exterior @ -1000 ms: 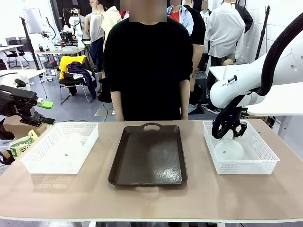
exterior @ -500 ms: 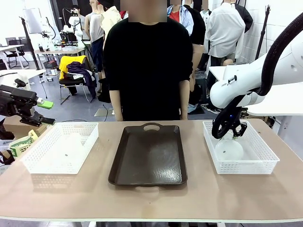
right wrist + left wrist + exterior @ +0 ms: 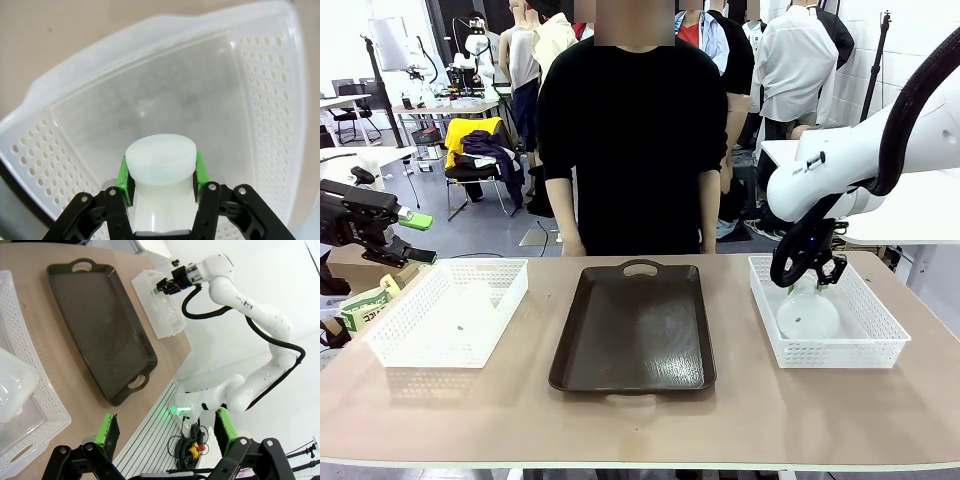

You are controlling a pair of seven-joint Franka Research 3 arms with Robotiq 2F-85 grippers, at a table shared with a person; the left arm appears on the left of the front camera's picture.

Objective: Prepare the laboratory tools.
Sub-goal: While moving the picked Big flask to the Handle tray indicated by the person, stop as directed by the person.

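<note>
One frosted-white conical flask (image 3: 808, 316) stands in the white basket (image 3: 880, 345) on the right. My right gripper (image 3: 808, 274) is shut on its narrow neck (image 3: 160, 167), green pads (image 3: 199, 171) pressed on both sides, with the basket floor below. A beaker rests in the left white basket (image 3: 390, 345), seen close as a pale shape (image 3: 12, 390) in the left wrist view. My left gripper (image 3: 415, 238) hangs open off the table's left end, above and beyond that basket, its fingers (image 3: 111, 432) wide apart with nothing between them.
A dark brown tray (image 3: 632, 335) with handles lies bare in the middle of the table between the two baskets. A person in black (image 3: 630, 140) stands at the far edge behind it, arms down. A cardboard box (image 3: 360, 275) sits off the left end.
My right gripper and the flask it holds have shifted slightly up and to the right inside the basket. The left arm has stayed still.
</note>
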